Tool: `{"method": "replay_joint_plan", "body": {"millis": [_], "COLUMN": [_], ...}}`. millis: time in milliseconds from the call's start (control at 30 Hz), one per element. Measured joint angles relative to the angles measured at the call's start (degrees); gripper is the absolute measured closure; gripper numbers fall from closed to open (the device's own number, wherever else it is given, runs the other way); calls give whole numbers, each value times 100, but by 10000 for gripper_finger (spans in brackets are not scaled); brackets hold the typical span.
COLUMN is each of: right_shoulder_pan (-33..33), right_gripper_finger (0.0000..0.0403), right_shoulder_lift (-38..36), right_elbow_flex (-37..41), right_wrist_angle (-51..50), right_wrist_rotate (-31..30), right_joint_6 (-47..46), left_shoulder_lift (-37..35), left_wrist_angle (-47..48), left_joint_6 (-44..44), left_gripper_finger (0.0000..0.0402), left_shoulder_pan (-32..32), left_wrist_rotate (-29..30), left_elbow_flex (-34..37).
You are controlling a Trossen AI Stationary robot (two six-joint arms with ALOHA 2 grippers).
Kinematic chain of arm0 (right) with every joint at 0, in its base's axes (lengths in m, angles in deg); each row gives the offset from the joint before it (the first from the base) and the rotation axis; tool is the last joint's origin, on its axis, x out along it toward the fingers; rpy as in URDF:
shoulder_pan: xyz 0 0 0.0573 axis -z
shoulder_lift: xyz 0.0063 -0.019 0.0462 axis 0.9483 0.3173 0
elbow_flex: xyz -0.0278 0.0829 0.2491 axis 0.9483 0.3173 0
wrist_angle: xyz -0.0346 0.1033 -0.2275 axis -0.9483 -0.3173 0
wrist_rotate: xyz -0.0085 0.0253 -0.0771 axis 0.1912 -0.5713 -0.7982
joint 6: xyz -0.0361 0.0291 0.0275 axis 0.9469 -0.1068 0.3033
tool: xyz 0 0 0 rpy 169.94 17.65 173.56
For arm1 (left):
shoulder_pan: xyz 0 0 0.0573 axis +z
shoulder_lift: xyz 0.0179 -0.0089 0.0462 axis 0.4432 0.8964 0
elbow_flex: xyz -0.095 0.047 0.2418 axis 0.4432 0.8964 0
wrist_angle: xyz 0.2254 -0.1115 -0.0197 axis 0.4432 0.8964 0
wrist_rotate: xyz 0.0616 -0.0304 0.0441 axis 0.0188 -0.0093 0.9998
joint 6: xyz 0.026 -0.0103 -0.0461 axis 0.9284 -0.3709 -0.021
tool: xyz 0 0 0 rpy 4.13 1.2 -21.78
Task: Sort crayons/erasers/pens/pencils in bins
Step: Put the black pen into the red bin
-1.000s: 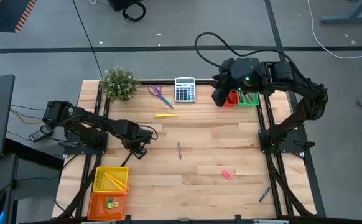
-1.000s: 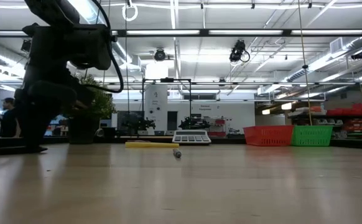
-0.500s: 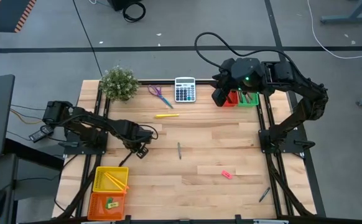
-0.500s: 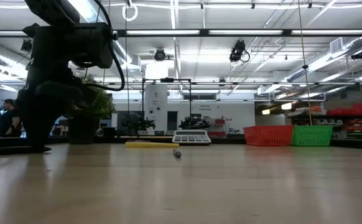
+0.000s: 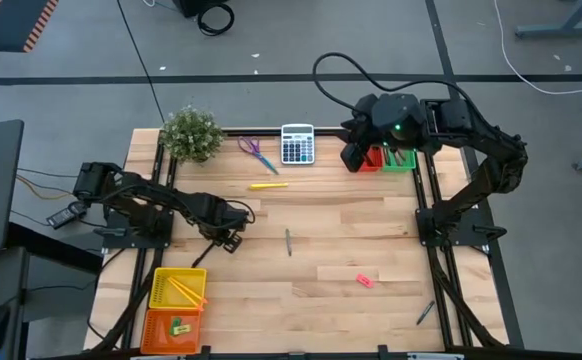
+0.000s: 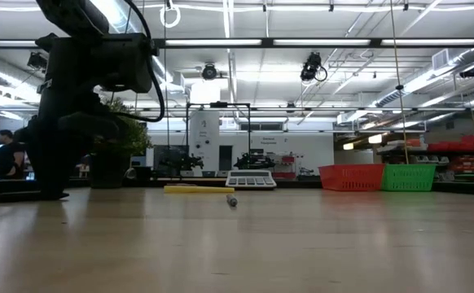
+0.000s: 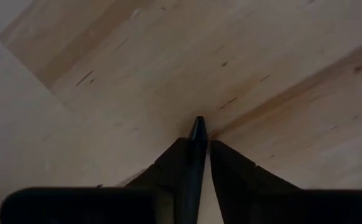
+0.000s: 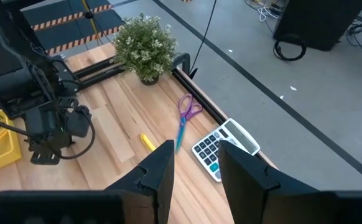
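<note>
A black pen stands between the fingers of the left gripper, its pointed tip just above the bare wood of the table. The two fingers are closing on it, one on each side. In the high view this left gripper hangs over the left part of the table, near the yellow bin.

The yellow bin sits at the near left corner with orange-yellow pencils lying in it. The orange bin touches it on the near side and holds a green eraser.

Out on the open wood, a dark pen lies near the middle, well apart from the left gripper. A bright yellow pen lies farther back, near the purple-handled scissors and the grey calculator. A pink eraser lies right of centre, and another dark pen rests at the right edge, beside the frame.

The red bin and the green bin stand side by side at the far right corner. The right gripper hovers just beside the red bin; its fingers stand apart with nothing between them.

A potted plant stands at the far left corner. In the low view a person shows in the room behind the table.
</note>
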Motion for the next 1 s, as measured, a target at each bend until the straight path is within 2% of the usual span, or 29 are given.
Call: {"method": "replay_joint_plan", "body": {"millis": [267,633,800,1000], "right_shoulder_pan": [-3,-5,-4,-1], "right_gripper_finger": [272,272,272,272], "right_shoulder_lift": [0,0,0,0], "right_elbow_flex": [1,1,2,2], "right_wrist_angle": [-1,0,0,54], "right_wrist_rotate": [0,-214,-219,-495], "right_joint_6": [82,195,203,214], "left_shoulder_lift": [-37,-117,-307,-608], "left_wrist_angle": [-48,-96,-123,-319], "left_joint_6": [-21,-124,-139,-33], "left_gripper_finger": [350,352,352,346], "left_shoulder_pan": [0,-2,56,288], "left_wrist_rotate": [-18,38,43,106], "left_elbow_flex": [18,29,52,52]}}
